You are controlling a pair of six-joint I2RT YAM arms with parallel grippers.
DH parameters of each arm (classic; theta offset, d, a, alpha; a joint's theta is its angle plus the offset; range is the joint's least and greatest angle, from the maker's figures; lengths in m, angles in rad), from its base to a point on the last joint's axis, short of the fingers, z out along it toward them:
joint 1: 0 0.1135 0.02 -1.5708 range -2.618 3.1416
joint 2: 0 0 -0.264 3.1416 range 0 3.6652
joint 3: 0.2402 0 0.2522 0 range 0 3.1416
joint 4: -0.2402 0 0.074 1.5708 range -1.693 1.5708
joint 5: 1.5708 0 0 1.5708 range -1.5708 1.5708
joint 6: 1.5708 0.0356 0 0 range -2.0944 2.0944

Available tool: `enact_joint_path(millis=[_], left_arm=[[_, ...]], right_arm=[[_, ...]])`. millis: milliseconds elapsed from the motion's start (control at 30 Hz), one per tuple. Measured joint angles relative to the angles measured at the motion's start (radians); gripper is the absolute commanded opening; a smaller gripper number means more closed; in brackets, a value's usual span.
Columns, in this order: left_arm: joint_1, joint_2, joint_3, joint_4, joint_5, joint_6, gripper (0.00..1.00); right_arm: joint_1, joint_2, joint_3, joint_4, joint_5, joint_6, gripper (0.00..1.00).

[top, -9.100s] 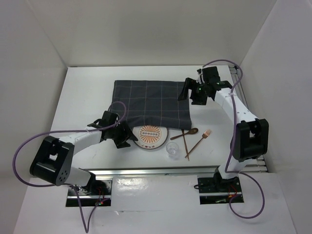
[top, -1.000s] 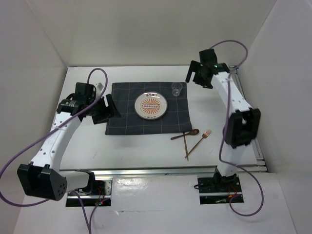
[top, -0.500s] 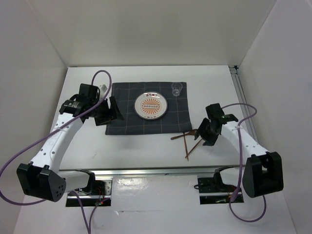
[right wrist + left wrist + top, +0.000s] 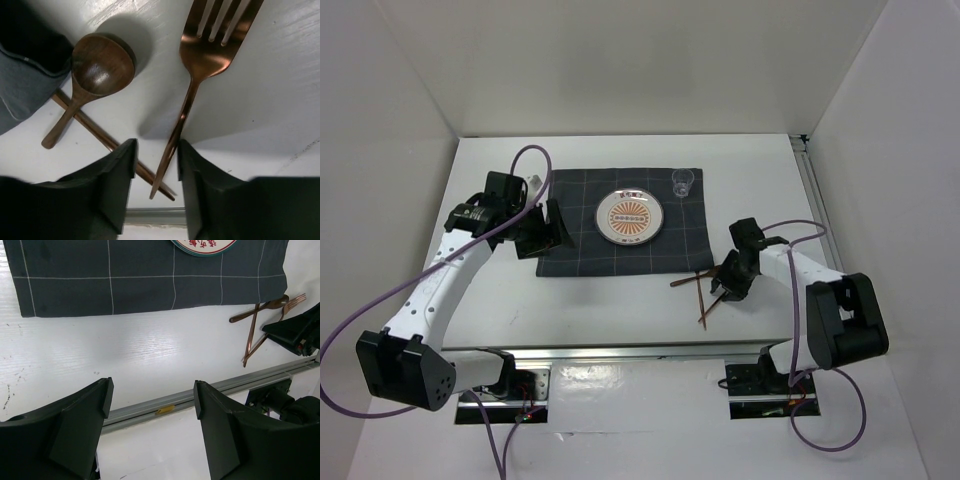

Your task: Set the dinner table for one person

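Observation:
On the white dinner table (image 4: 490, 300) lies a dark checked mat (image 4: 570, 250) carrying a patterned plate (image 4: 631, 216) and a clear glass (image 4: 683, 182). Off the mat's near right corner lie a copper fork (image 4: 210, 45), a brown spoon (image 4: 100, 70) and a thin copper stick (image 4: 95, 131). My right gripper (image 4: 156, 150) is down at the table, its jaws narrowed on either side of the fork's handle; the handle rests by the right finger (image 4: 200, 180), with a gap to the left one. My left gripper (image 4: 545, 232) hovers open and empty over the mat's left edge.
The metal rail (image 4: 200, 395) runs along the table's near edge, just past the cutlery. The spoon (image 4: 685, 282) and stick (image 4: 701, 300) cross each other beside the fork's handle (image 4: 706, 318). White walls enclose the table on three sides.
My right arm swung from the glass at the far right down to the cutlery, and its jaws have narrowed around the fork's handle. The left arm has risen.

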Motion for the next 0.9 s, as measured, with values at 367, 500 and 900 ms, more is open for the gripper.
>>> enact_joint_path(millis=[367,500,900], left_arm=[[-0.004,0.008,0.0,0.002,0.0,0.002,0.83],[-0.008,0.018,0.011,0.0,0.008,0.002,0.83],[-0.008,0.042,0.178,0.019,0.077,0.0,0.8]], right_arm=[[0.03,0.018,0.003,0.01,0.069,0.026,0.0],[0.031,-0.013,0.004,-0.04,0.13,0.026,0.0],[0.153,-0.095,0.389,-0.233,0.242,-0.014,0.0]])
